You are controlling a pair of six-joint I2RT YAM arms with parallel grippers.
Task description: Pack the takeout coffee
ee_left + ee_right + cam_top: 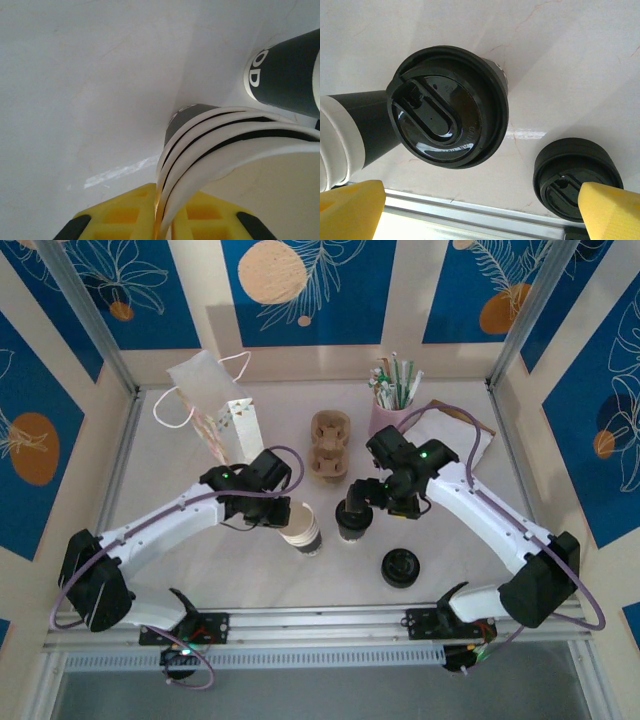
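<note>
1. One small white paper cup with dark band and black round lid point(353, 522) stands on the pale table point(240, 575) beneath the right gripper point(365, 496), whose jaws are spread wide, clear of it.
2. Left gripper point(165, 217) pinches the rim of nested white paper cups point(210, 150) just beside it.

Both arms reaching inward, elbows out. Left hand point(165, 222) pinched closed; right hand point(480, 210) spread wide.

Loose lid point(568, 167) partly behind yellow finger point(610, 212); cup stack point(260, 150) cut off at left edge.
</note>
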